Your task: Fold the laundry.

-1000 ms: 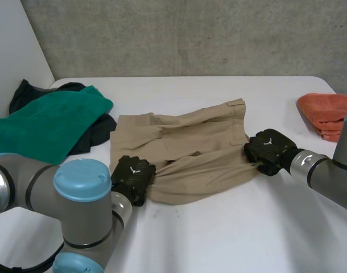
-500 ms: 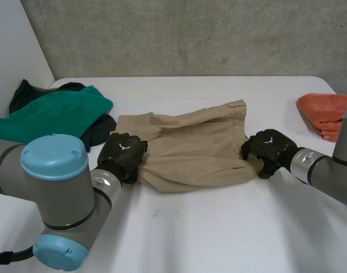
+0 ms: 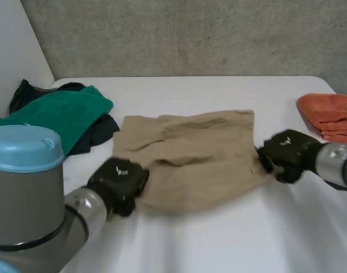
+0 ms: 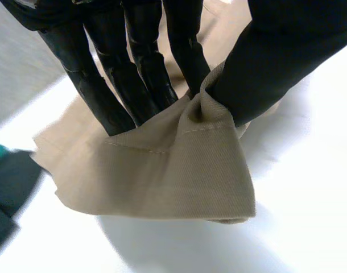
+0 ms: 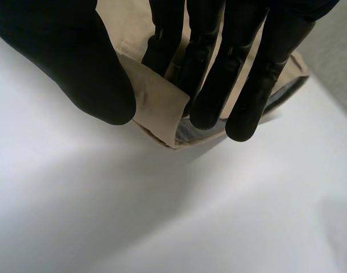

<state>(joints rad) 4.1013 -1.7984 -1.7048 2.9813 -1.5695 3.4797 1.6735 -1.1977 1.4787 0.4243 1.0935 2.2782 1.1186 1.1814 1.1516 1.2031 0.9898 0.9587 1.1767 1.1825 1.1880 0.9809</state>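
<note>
Pinching the khaki shorts (image 3: 202, 153) at opposite ends, the left hand (image 3: 118, 183) and right hand (image 3: 287, 153) may lose the cloth if they overstretch it.

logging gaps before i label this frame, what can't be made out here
Dark cloth: head view, mostly buried under the green cloth, so its kind is unclear.
Orange cloth: head view, cut off by the frame edge.
Tan garment: head view, one near corner sits under the left hand, its side edge under the right hand.
</note>
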